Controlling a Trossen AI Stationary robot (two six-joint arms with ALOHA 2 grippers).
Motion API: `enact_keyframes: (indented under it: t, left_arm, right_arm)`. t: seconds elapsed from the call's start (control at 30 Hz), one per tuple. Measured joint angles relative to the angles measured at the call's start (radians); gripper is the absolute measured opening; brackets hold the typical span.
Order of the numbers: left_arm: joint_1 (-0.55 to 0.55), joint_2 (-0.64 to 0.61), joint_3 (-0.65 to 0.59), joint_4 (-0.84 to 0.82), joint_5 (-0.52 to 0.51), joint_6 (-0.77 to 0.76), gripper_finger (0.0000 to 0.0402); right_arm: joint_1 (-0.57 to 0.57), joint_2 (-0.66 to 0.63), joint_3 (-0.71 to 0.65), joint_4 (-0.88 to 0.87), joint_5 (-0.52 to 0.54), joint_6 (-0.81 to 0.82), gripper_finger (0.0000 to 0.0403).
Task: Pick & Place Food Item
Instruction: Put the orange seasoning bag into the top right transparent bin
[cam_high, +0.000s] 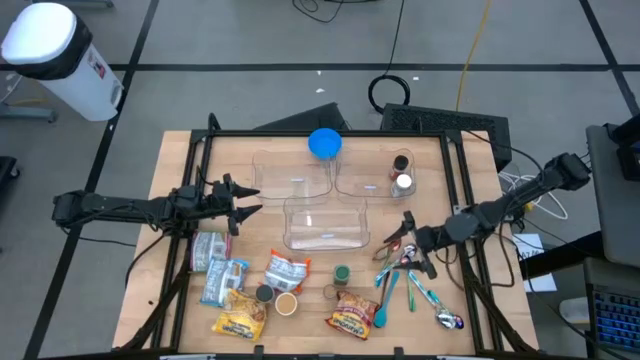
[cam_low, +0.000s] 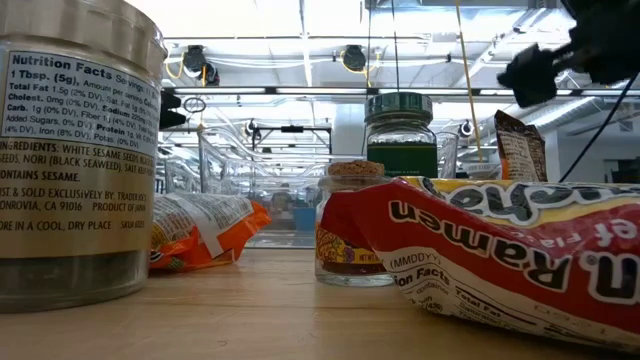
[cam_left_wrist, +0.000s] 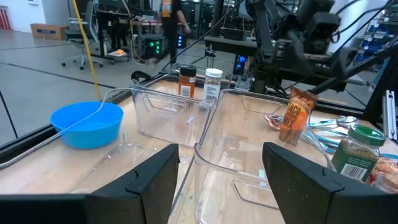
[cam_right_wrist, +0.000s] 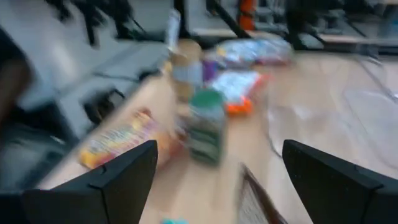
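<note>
**Both claws open and empty over the table**

Right gripper (cam_high: 398, 243) hangs open, holding nothing, beside the utensils (cam_high: 415, 290) on the right. Left gripper (cam_high: 247, 200) waits open and empty at the left. Clear bins (cam_high: 325, 222) sit mid-table. Food packets (cam_high: 352, 312) lie along the near edge, with a green-lidded jar (cam_high: 341, 272) among them.

Left arm is reaching in from the left edge, lying nearly level, its left end effector (cam_high: 243, 203) pointing toward the middle with fingers (cam_left_wrist: 149, 180) standing apart, gripping nothing. Right arm is angling in from the right, elbow raised, its right end effector (cam_high: 398, 243) pointing left with fingers (cam_right_wrist: 127, 171) spread wide, empty.
</note>
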Motion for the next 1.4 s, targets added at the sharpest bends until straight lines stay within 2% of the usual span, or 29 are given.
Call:
enact_keyframes:
  t: [0.17, 0.37, 0.5, 0.77, 0.97, 1.1, 1.23, 1.3, 1.4]
  left_arm:
    - [0.000, 0.000, 0.000, 0.000, 0.000, 0.000, 0.0241]
    - [0.000, 0.000, 0.000, 0.000, 0.000, 0.000, 0.0241]
    - [0.000, 0.000, 0.000, 0.000, 0.000, 0.000, 0.0241]
    - [0.000, 0.000, 0.000, 0.000, 0.000, 0.000, 0.0241]
    - [0.000, 0.000, 0.000, 0.000, 0.000, 0.000, 0.0241]
    - [0.000, 0.000, 0.000, 0.000, 0.000, 0.000, 0.0241]
    - [0.000, 0.000, 0.000, 0.000, 0.000, 0.000, 0.0241]
    - [0.000, 0.000, 0.000, 0.000, 0.000, 0.000, 0.0241]
    - [0.000, 0.000, 0.000, 0.000, 0.000, 0.000, 0.0241]
  right_arm:
    - [-0.017, -0.004, 0.016, -0.202, 0.119, 0.014, 0.0335]
    - [-0.043, -0.005, 0.018, -0.245, 0.119, 0.079, 0.0299]
    - [-0.042, -0.005, 0.018, -0.264, 0.118, 0.082, 0.0243]
    - [-0.042, 0.006, 0.018, -0.298, 0.118, 0.121, 0.0101]
    - [-0.042, -0.005, 0.019, -0.210, 0.117, 0.125, 0.0010]
    - [-0.042, -0.028, 0.063, -0.162, 0.117, 0.088, 0.0011]
    - [-0.042, -0.035, 0.153, -0.157, 0.128, -0.022, 0.0003]
    - [-0.042, -0.032, 0.196, -0.138, 0.188, -0.081, 0.0003]
    - [-0.056, -0.029, 0.227, -0.064, 0.331, -0.170, 0.0001]
